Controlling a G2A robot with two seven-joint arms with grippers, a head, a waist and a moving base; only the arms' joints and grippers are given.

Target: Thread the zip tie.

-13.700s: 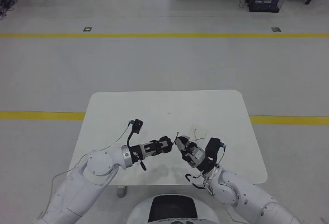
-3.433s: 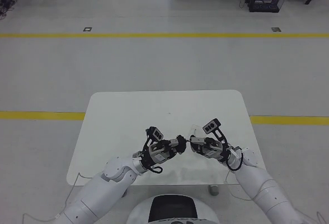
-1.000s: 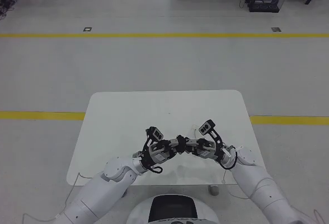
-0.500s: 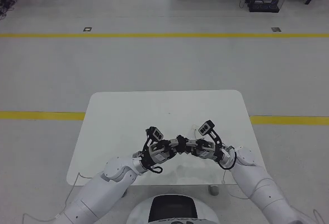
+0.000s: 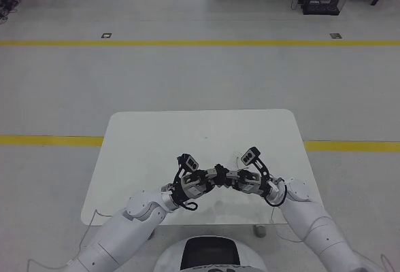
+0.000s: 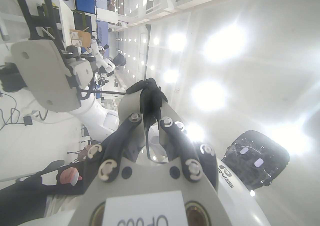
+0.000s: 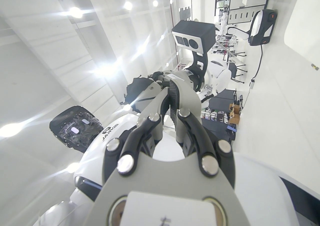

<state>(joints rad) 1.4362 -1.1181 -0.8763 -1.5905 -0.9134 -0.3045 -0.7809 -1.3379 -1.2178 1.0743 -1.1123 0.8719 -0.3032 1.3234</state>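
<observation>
The left gripper (image 6: 150, 98), grey-fingered with black pads, has its tips squeezed together on the zip tie (image 6: 148, 140), a thin black plastic strand. In the left wrist view the strand runs down between the two fingers and curls in a small loop near the palm. A hair-thin black length also leaves the tips sideways towards the other arm. The right gripper (image 7: 170, 99), of the same grey and black build, has its ribbed pads pressed flat together. Whether the strand is pinched between them cannot be told.

From above, the two sets of tips meet nose to nose, touching or nearly so. They are held up over the near middle of the white table with rounded corners (image 5: 186, 132), and the zip tie sits at that meeting point, too fine to make out there.

A few seconds back the right gripper was already close beside the left one. It has since turned and shifted a little until it meets the left one. Over the last half second nothing visibly shifts.
</observation>
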